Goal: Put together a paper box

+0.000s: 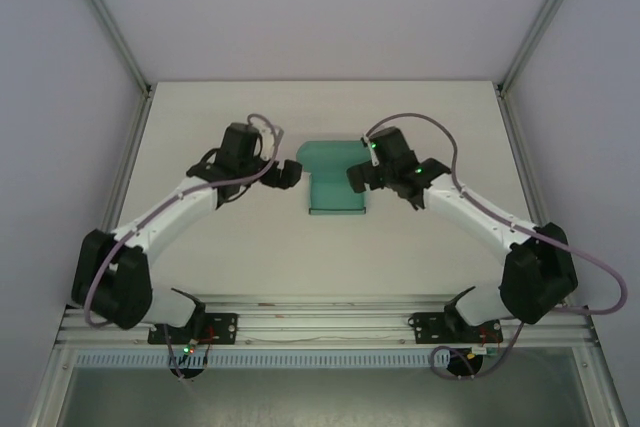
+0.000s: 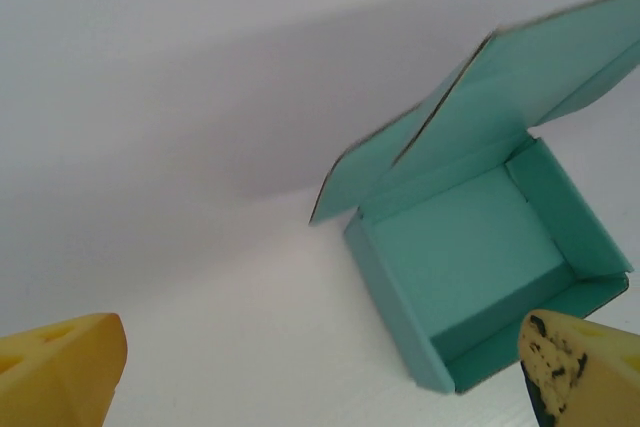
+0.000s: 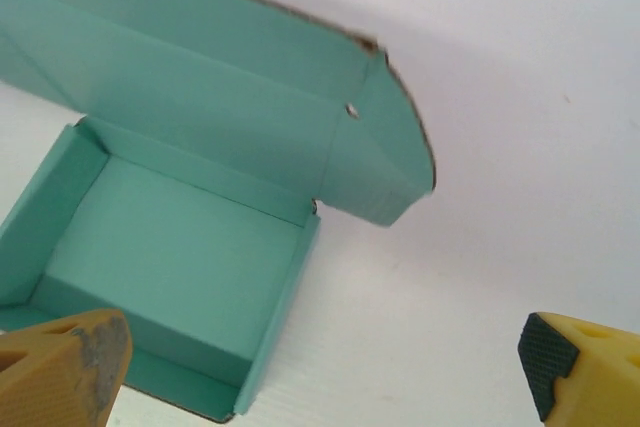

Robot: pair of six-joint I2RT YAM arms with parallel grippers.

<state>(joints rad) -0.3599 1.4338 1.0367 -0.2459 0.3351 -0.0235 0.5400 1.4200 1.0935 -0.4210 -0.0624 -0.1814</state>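
Note:
The paper box (image 1: 336, 187) is teal-green card, folded into an open tray in the middle of the table, with its lid (image 1: 330, 153) raised at the far side. In the left wrist view the paper box (image 2: 470, 267) lies ahead and to the right, its lid flap (image 2: 545, 87) up. My left gripper (image 1: 289, 174) stands open just left of the box, with nothing between its yellow fingertips (image 2: 60, 372). My right gripper (image 1: 358, 177) is open at the box's right wall. The box (image 3: 170, 267) sits to the left between and beyond its fingertips (image 3: 585, 367), and nothing is gripped.
The white table (image 1: 230, 247) has bare room left, right and in front of the box. Aluminium frame posts (image 1: 108, 17) rise at the back corners. A metal rail (image 1: 320, 322) carrying both arm bases runs along the near edge.

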